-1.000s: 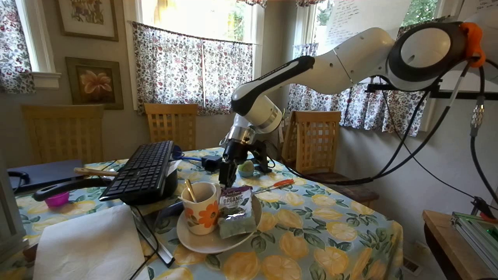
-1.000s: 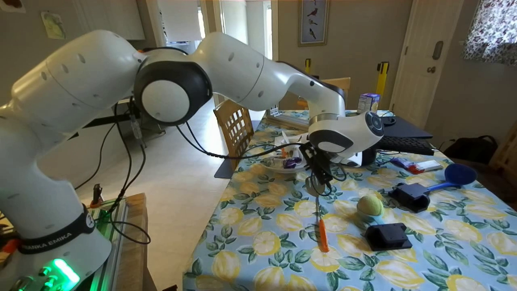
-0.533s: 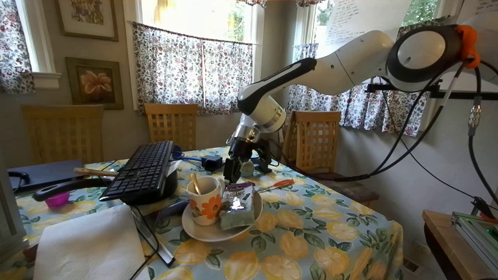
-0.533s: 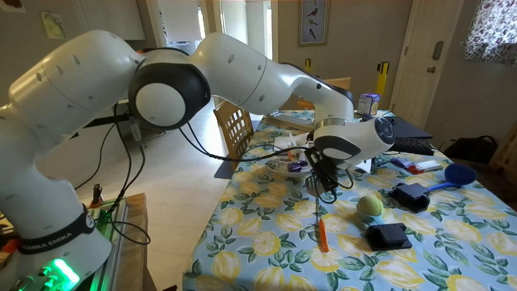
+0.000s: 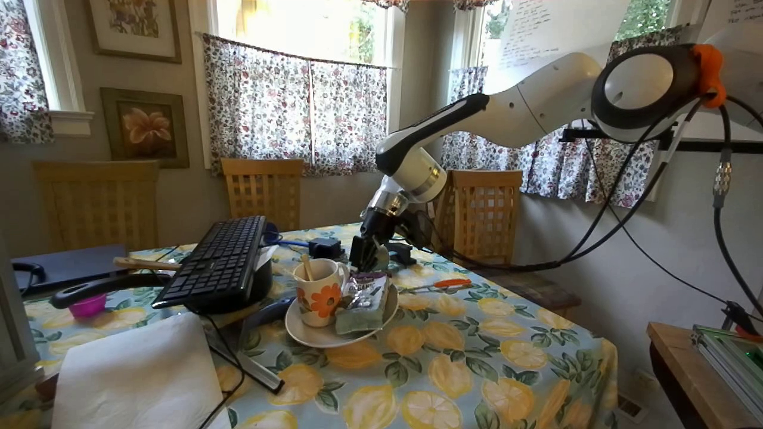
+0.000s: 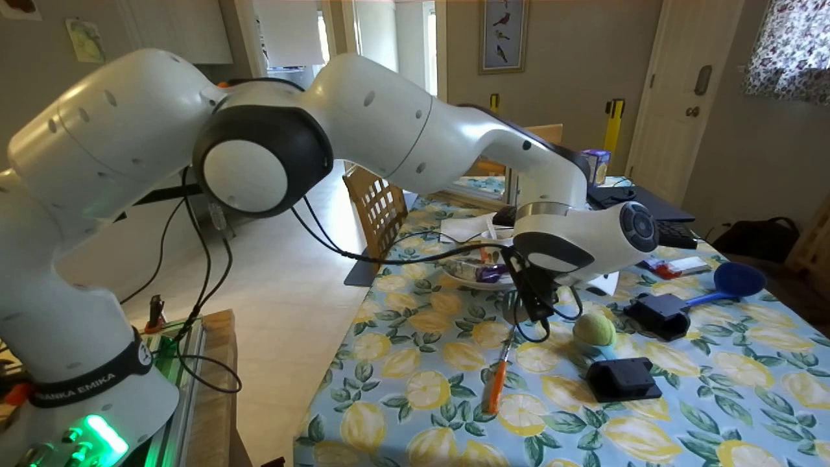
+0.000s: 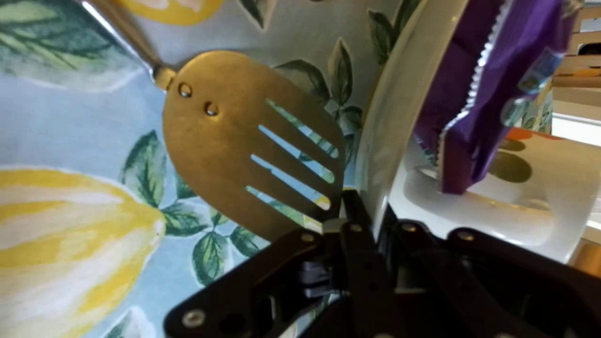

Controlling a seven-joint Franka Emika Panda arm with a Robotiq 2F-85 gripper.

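Cream-white plate (image 7: 411, 89) is clamped at its rim in the claw (image 7: 374, 211) and spreads away to one side, bearing the orange-flowered mug (image 5: 322, 301) and snack packet (image 5: 365, 302); a slotted turner (image 7: 220, 150) lies opposite.

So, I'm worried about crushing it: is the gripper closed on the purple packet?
No, in the wrist view the gripper is shut on the rim of the plate, with the purple packet outside its grip.
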